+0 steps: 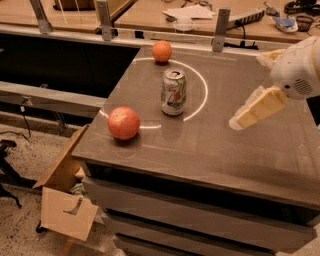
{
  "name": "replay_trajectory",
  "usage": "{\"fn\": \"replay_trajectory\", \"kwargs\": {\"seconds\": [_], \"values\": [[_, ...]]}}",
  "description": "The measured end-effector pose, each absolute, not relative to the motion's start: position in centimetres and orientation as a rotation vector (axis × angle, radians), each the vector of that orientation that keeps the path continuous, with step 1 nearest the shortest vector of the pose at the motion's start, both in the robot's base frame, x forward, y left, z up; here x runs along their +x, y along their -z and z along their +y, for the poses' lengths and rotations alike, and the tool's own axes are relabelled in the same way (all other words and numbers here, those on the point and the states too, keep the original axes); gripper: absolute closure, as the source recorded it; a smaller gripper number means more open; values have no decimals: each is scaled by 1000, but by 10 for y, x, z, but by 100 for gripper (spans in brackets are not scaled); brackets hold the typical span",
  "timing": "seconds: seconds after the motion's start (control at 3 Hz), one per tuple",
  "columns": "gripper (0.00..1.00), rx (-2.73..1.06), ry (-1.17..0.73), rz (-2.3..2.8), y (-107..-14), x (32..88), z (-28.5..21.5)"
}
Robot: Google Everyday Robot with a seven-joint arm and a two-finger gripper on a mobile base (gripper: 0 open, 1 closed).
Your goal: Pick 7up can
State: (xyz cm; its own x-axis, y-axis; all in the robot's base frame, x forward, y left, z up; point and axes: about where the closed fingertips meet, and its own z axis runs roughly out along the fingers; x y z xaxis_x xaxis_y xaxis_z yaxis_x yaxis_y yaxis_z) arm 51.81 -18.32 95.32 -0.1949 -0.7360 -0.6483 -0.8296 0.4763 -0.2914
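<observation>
7up can (173, 92) — gripper (250, 107) right of it, apart

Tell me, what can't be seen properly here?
All in the camera view:
Gripper, right of the can above the table: its arm is cut off by the right edge.
Can: back of label faces away.
Papers on the rear bench: too small.
Cardboard box: inside mostly hidden by its flaps.
</observation>
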Motion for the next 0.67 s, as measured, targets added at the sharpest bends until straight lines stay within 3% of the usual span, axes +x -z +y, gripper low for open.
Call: {"fn": "replay_trajectory", "kwargs": {"seconds": [0.67], "values": [[0,-1313,-168,1866,-943,543,-161]]}}
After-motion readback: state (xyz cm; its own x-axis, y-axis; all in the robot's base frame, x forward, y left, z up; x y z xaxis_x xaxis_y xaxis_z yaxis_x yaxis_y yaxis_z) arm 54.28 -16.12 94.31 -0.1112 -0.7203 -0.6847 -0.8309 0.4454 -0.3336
